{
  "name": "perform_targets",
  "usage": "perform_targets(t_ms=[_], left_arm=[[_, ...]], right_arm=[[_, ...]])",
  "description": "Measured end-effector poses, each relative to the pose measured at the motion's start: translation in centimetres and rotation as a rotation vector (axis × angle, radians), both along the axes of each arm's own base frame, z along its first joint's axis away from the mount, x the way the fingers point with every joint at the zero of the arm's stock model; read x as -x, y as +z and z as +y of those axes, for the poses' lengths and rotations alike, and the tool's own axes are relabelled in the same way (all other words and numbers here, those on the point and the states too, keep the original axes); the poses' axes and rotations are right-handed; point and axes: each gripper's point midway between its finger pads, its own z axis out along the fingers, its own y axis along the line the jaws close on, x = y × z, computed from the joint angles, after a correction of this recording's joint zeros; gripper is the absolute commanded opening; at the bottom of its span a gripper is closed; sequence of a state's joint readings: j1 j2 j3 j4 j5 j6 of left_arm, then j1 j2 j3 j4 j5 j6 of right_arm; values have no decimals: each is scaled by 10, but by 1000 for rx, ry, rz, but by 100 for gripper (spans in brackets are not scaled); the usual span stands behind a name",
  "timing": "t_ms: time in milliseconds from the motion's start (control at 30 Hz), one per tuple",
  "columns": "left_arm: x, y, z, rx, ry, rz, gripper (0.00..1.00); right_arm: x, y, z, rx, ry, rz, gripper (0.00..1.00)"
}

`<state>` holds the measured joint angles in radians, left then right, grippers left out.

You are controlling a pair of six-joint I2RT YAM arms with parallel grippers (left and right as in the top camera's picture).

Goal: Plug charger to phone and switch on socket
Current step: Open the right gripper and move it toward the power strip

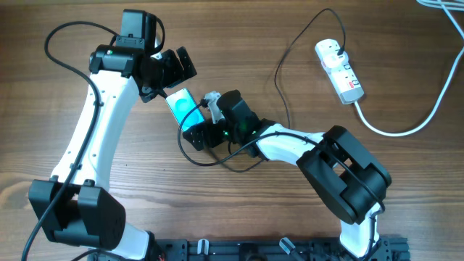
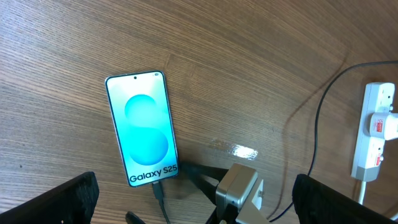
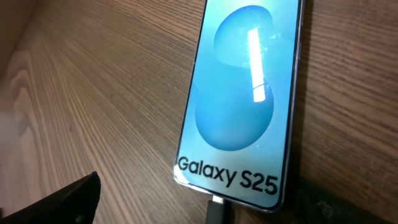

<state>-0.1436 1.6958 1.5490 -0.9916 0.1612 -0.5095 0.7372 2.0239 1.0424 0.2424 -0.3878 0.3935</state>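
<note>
The phone (image 1: pixel 180 106) lies flat on the wooden table, cyan screen up, with "Galaxy S25" at its near end. It also shows in the left wrist view (image 2: pixel 142 127) and the right wrist view (image 3: pixel 242 106). The charger's thin black cable (image 1: pixel 279 76) runs from the white plug adapter (image 1: pixel 328 49) in the socket strip (image 1: pixel 341 72). Its connector (image 3: pixel 217 210) sits in the phone's bottom edge (image 2: pixel 159 190). My right gripper (image 1: pixel 194 135) (image 3: pixel 199 202) is open, its fingers on either side of the connector. My left gripper (image 1: pixel 168 78) (image 2: pixel 194 183) is open above the phone.
The strip's thick white cord (image 1: pixel 420 116) loops off the table's right edge. The strip also shows at the right edge of the left wrist view (image 2: pixel 373 130), with red markings. Slack black cable (image 1: pixel 217 164) lies under my right arm.
</note>
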Motion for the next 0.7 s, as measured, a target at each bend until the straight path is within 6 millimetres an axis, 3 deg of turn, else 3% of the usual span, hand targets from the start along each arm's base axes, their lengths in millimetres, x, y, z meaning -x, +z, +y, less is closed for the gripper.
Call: perform_targets(t_ms=[133,233,300,400,500,600,700], left_arm=[[0,0,0,0,0,0,100],[0,0,0,0,0,0,100],[0,0,0,0,0,0,100],[0,0,0,0,0,0,100],[0,0,0,0,0,0,100],[0,0,0,0,0,0,100],[0,0,0,0,0,0,100]], right_arm=[[-5,6,-6,23,-12,-29,100],[-13,26,-16,15,-36,-52,100],[-23,50,-29,3,-73,-74,100],[-42,86,-72,19,-173,-91,100],[-59,102,-127,78,-307,-81,100],[-77,100,-197,169,-478,-53,100],[-85,86,-257,259,-628,4,100]])
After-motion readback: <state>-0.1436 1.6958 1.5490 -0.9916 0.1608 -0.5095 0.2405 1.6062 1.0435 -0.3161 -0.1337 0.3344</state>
